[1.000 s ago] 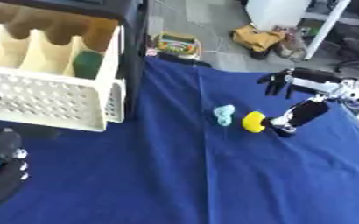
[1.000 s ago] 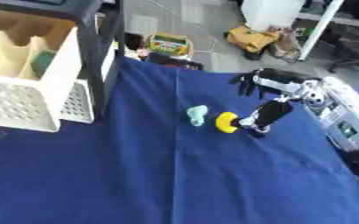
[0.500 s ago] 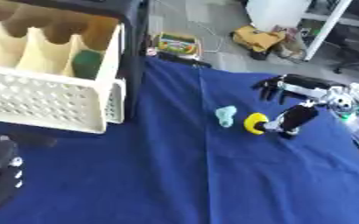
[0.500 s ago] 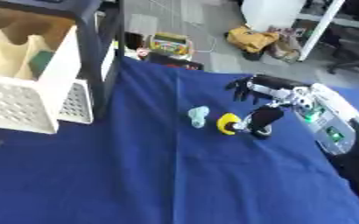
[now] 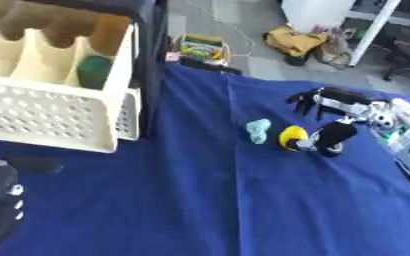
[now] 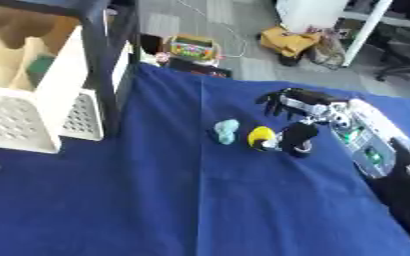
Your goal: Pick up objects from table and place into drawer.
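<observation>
A blue cloth covers the tabletop [image 5: 200, 200], and the robot's right hand [image 6: 298, 106] reaches in from the right with its fingers [image 6: 274, 99] spread and hanging over the cloth, curled round nothing. Its thumb [image 6: 296, 138] points down beside a small yellow object [image 6: 260, 137] and appears to touch that object's right side, though the blur leaves this uncertain. Just to the left of the yellow object, apart from it by a narrow strip of cloth, lies a small pale teal object [image 6: 227, 131]; neither piece has been lifted, and both rest on the cloth near the middle of the tabletop. At the left stands a white perforated drawer [image 5: 47, 112], pulled out of a dark-framed cabinet [image 5: 152, 60] and divided into compartments; a green object [image 5: 95, 71] already sits in the rightmost compartment toward the front. The robot's left hand [image 5: 0, 207] shows at the lower left corner in the left eye view, lying dark against the cloth well apart from the objects; how its fingers are set cannot be made out. Beyond the far edge of the tabletop, on the floor, lie a colourful box [image 5: 200, 48] and a yellow bag [image 5: 298, 42].
</observation>
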`<action>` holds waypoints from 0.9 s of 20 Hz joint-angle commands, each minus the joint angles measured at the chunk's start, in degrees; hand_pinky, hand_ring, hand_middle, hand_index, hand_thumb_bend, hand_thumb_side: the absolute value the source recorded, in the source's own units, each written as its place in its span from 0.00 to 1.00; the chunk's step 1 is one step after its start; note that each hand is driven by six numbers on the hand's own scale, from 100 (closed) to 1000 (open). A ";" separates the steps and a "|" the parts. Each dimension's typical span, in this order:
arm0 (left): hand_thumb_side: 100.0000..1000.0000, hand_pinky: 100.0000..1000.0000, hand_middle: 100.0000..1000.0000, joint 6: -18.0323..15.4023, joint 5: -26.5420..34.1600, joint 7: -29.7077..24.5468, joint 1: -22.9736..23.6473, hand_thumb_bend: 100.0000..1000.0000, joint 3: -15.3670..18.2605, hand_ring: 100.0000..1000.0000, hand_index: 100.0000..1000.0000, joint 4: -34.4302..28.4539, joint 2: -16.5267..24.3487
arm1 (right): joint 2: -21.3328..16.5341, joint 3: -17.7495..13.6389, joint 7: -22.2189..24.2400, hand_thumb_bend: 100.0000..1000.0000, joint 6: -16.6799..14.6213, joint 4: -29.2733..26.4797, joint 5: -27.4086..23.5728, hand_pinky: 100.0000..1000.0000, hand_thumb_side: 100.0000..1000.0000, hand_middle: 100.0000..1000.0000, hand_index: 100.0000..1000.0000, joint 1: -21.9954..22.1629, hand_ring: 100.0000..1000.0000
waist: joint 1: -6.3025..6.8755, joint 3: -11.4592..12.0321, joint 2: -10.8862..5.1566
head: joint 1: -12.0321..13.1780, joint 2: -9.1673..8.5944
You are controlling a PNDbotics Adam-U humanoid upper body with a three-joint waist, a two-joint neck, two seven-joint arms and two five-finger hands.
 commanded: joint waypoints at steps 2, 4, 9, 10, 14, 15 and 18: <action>1.00 0.00 0.00 0.01 -0.48 -0.37 -0.42 0.00 -0.01 0.00 0.76 -0.81 -0.07 | -1.56 -0.66 0.59 0.41 -0.21 0.30 1.01 0.59 0.33 0.69 0.94 -0.42 0.75 | 0.58 -0.15 -1.01 | -0.08 -0.94; 1.00 0.00 0.00 0.08 -0.59 -0.41 -0.41 0.00 -0.05 0.00 0.76 -0.81 -0.14 | -1.55 -0.73 0.89 0.41 -0.22 0.47 1.11 0.59 0.33 0.69 0.94 -0.28 0.75 | 0.63 -0.17 -0.91 | -0.08 -0.99; 1.00 0.00 0.00 0.29 -0.90 -0.60 0.01 0.00 -0.12 0.00 0.76 -0.81 -0.28 | -1.90 -0.82 1.18 0.41 -0.56 -0.02 1.14 0.58 0.33 0.63 0.92 0.04 0.74 | 0.89 -0.50 -0.83 | 0.20 -0.70; 1.00 0.00 0.00 0.33 -1.01 -0.63 0.14 0.00 -0.11 0.00 0.76 -0.81 -0.29 | -2.30 -0.97 0.93 0.41 -0.75 -0.87 0.82 0.58 0.33 0.60 0.91 0.45 0.74 | 0.94 -0.62 -0.85 | 0.30 -0.56; 1.00 0.00 0.00 0.61 -1.15 -0.95 0.30 0.00 -0.23 0.00 0.76 -0.81 -0.46 | -4.04 -1.35 -0.43 0.41 -0.75 -5.28 -0.44 0.57 0.34 0.56 0.87 2.30 0.72 | 0.97 -1.11 -1.00 | 0.49 -0.31; 1.00 0.00 0.00 0.69 -1.13 -1.12 0.28 0.00 -0.31 0.00 0.76 -0.81 -0.52 | -4.28 -1.35 -0.73 0.41 -0.49 -5.96 -0.48 0.57 0.34 0.55 0.87 2.60 0.72 | 0.96 -1.16 -1.04 | 0.48 -0.35; 1.00 0.00 0.00 0.87 -1.07 -1.56 0.18 0.00 -0.43 0.00 0.75 -0.81 -0.72 | -4.55 -1.10 -1.28 0.40 0.17 -6.92 -0.01 0.55 0.35 0.54 0.83 3.15 0.70 | 0.84 -1.12 -1.14 | 0.27 -0.55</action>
